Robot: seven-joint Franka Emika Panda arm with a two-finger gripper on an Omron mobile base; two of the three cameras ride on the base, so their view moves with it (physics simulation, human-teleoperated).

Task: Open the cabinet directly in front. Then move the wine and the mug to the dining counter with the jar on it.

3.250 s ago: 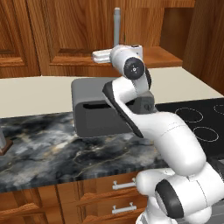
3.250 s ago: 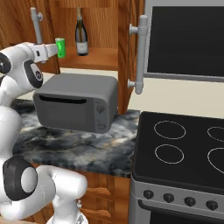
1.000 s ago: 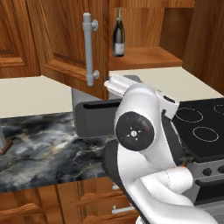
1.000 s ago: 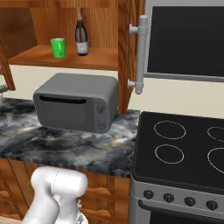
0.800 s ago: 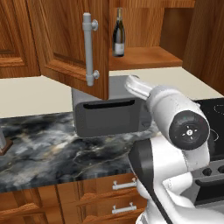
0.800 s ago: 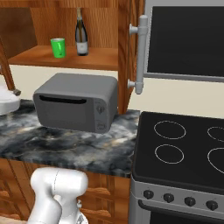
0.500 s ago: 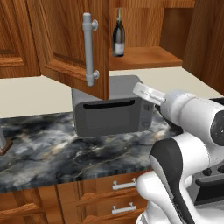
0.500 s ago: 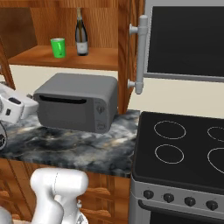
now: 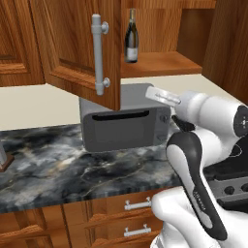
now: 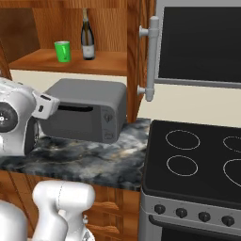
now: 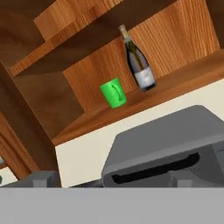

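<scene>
The cabinet stands with both doors swung open, the left door's bar handle (image 9: 98, 53) and the right door's bar handle (image 10: 151, 59) facing out. On its shelf (image 10: 70, 62) stand the dark wine (image 10: 87, 35) (image 9: 131, 36) (image 11: 139, 63) and, left of it, the green mug (image 10: 61, 51) (image 11: 113, 92). My gripper (image 11: 111, 183) is open, its tips wide apart with nothing between them. It points forward and slightly down toward the shelf and the microwave. The hand (image 9: 162, 95) (image 10: 45, 105) hangs in front of the grey microwave, well below the wine and the mug. The dining counter and the jar are out of view.
A grey microwave (image 9: 125, 123) (image 10: 89, 115) sits on the black marble worktop (image 9: 58, 169) right under the shelf. A black stove (image 10: 197, 164) lies to the right, with a dark panel (image 10: 202, 40) above it. Drawer fronts (image 9: 135, 206) run below the worktop.
The gripper has let go of the left door's handle, and that door now stands wide open. The arm has swung down and to the right, bringing the hand in front of the microwave.
</scene>
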